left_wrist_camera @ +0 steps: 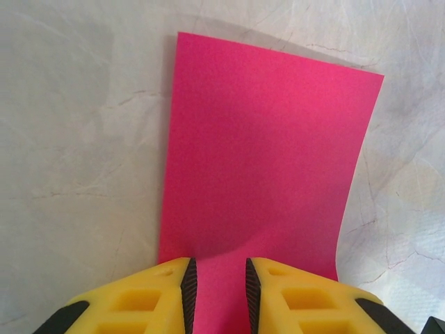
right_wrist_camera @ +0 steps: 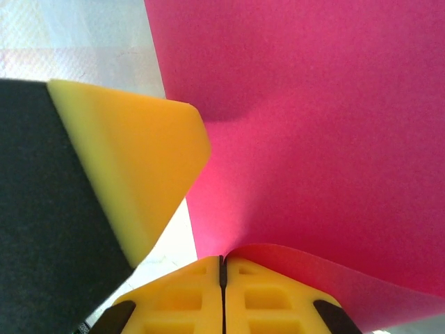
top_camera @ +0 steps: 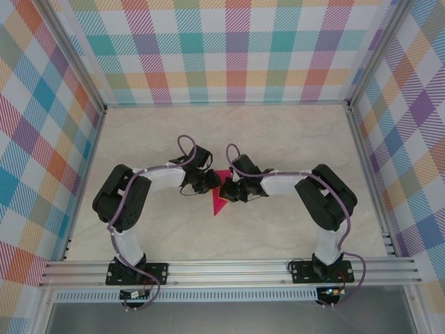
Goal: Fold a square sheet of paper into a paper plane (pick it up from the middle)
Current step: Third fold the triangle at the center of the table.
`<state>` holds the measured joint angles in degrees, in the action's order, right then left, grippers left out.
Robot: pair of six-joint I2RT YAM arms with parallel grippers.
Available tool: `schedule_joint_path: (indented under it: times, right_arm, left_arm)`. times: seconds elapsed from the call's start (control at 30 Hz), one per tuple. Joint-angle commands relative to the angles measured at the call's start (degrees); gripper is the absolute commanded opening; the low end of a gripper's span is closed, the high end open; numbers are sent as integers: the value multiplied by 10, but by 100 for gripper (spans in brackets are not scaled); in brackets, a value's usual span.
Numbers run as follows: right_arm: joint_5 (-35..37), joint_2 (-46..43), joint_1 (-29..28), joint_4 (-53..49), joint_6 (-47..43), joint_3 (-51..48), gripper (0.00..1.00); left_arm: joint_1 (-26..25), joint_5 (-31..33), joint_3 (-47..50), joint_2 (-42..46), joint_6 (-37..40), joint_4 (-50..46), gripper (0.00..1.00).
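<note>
You're mid-crease, as I judge it, with both arms reaching in over the middle of the marble-patterned table and the square sheet of paper between them. From above it shows as a magenta shape tapering to a point toward the arm bases.

To do this step well, let one side anchor while the other does the work. Hold the right pinch firm and move the left in a slow, straight line along the intended fold. Check that the edges line up before you press, since a sheet this thin will likely take a crooked crease at once and not give it back. Avoid pulling the two grippers apart; the paper could tear or slip out.

The right gripper has its yellow pads pressed together with no gap. The sheet's edge curls out of that seam, so it is pinching the paper, and the rest of the sheet rises away from it, bowed rather than flat. One finger of the other gripper sits just beside it on the left of that view.

The left gripper has its jaws a little way apart, with the sheet showing across the gap and stretching away over the table. I can't tell whether the fingertips bear down on the paper or merely straddle it – but they aren't clamped on it
</note>
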<state>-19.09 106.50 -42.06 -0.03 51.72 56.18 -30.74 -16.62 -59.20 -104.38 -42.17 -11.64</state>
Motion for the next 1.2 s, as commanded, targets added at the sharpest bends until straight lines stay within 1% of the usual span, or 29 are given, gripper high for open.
schedule_joint_path:
  times: [0.0, 0.23, 0.5, 1.17]
  right_arm:
    - [-3, 7, -3, -2, -14, 11, 6]
    - [-3, 8, -3, 2, -17, 11, 6]
    - [-5, 9, -3, 7, -22, 15, 6]
    - [-13, 28, -3, 0, -42, 32, 6]
  left_arm:
    - [15, 20, -19, 32, 13, -18, 26]
    - [22, 14, -35, -6, 14, -15, 13]
    - [22, 15, -44, -40, 18, -31, 8]
    - [22, 6, -40, -49, 20, -33, 8]
